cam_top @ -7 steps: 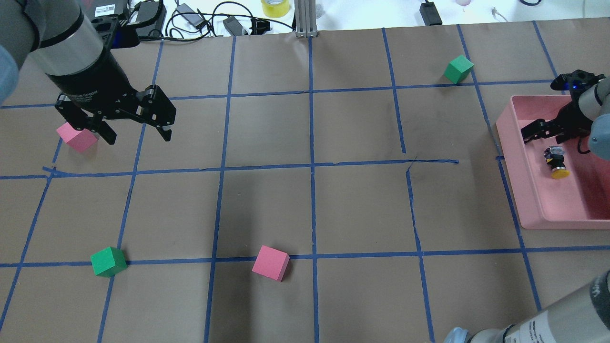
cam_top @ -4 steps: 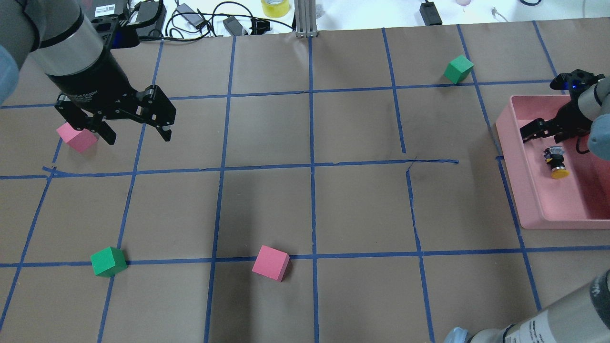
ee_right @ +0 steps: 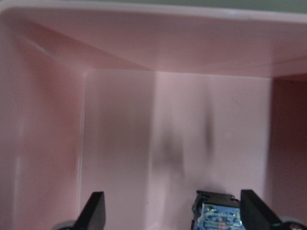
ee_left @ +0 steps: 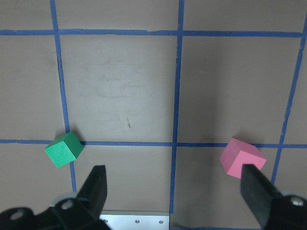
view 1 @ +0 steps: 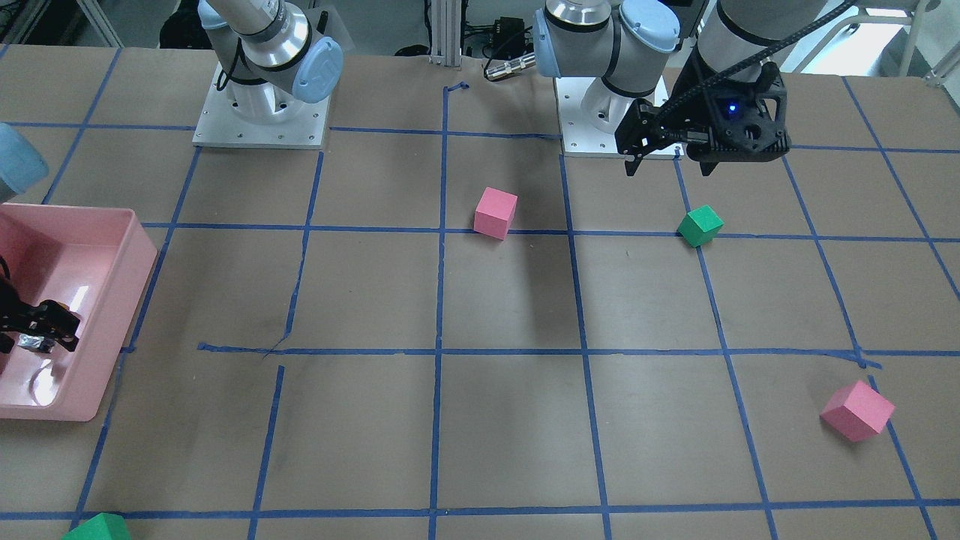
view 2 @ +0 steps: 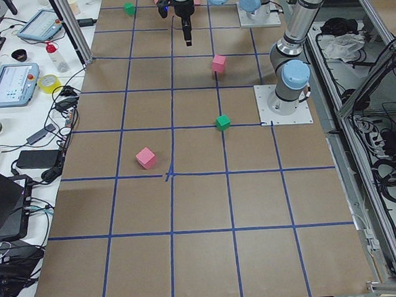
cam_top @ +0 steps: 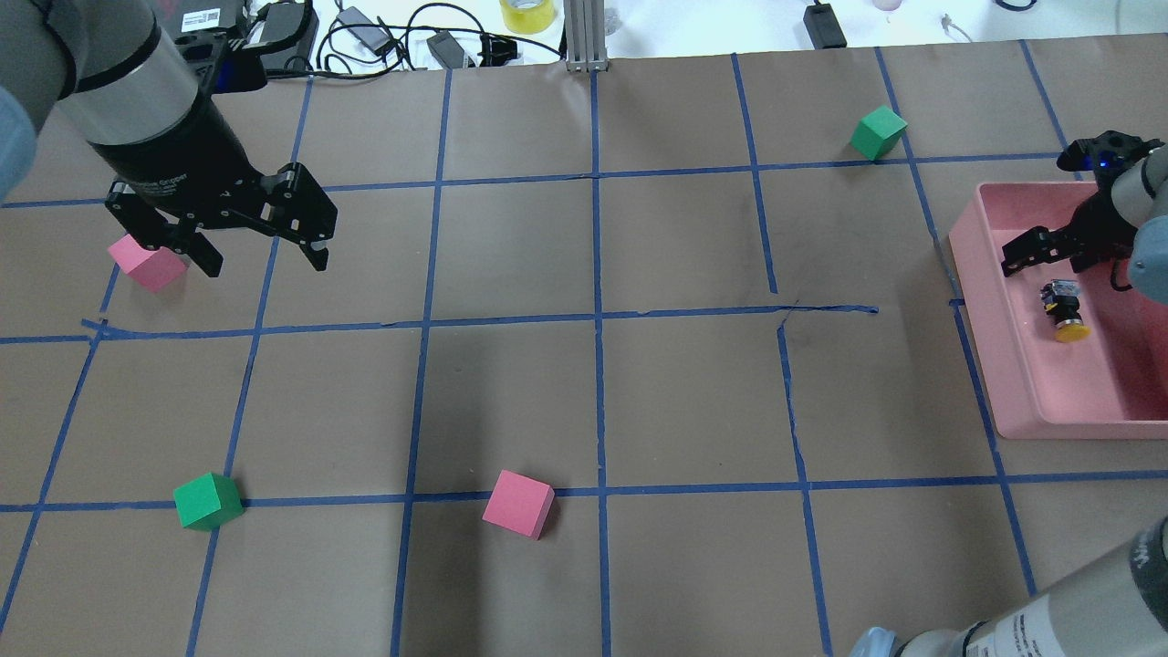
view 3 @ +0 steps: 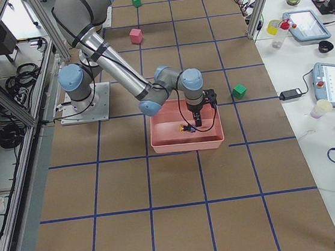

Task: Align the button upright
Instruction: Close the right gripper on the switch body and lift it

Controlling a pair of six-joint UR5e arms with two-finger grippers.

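Note:
The button (cam_top: 1063, 312) lies on its side in the pink bin (cam_top: 1013, 383), yellow cap toward the robot, silvery base away. My right gripper (cam_top: 1063, 260) is open inside the bin, just beyond the base and not touching it. In the right wrist view the base (ee_right: 216, 216) shows low between the open fingers (ee_right: 96, 211). The front view shows this gripper (view 1: 37, 326) and the base (view 1: 34, 343) at the left edge. The right side view also shows the button (view 3: 184, 127). My left gripper (cam_top: 260, 260) is open and empty, high above the table beside a pink cube (cam_top: 146, 265).
A green cube (cam_top: 208, 501) and a pink cube (cam_top: 518, 504) sit near the front. Another green cube (cam_top: 879, 132) sits at the back right. The left wrist view shows a green cube (ee_left: 63, 149) and a pink cube (ee_left: 241, 157). Cables lie past the far edge.
My right gripper has shifted very slightly inside the bin. The button and the left arm have not moved.

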